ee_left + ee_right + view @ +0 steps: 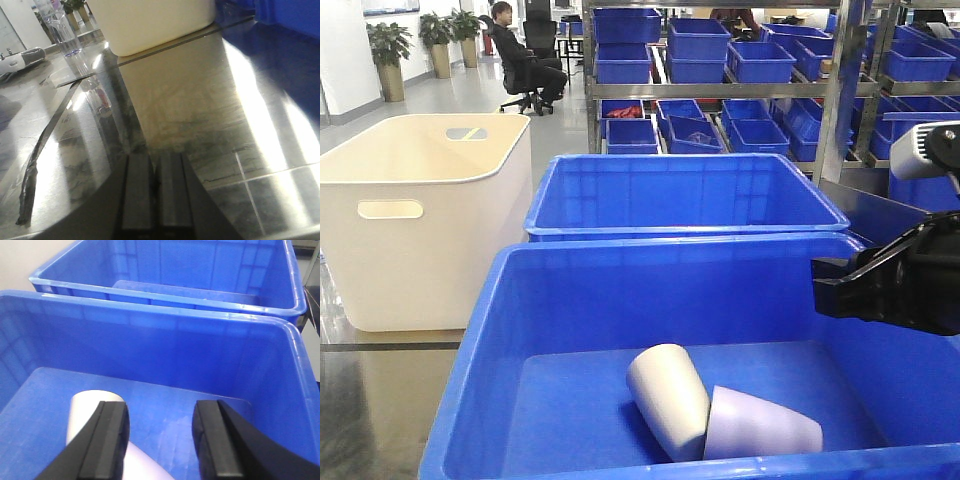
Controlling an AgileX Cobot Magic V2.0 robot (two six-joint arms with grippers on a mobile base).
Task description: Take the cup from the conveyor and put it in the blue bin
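Observation:
The near blue bin holds two cups lying on their sides: a grey-beige cup and a lavender cup touching it. My right gripper hangs over the bin's right side, open and empty. In the right wrist view the right gripper has its jaws wide apart above the bin floor, with the pale cup behind the left finger. My left gripper is shut on nothing above a glossy reflective surface. I cannot make out the conveyor.
A second blue bin stands right behind the near one and also shows in the right wrist view. A cream tub with handle slots is at left. Shelves of small blue crates and a seated person are behind.

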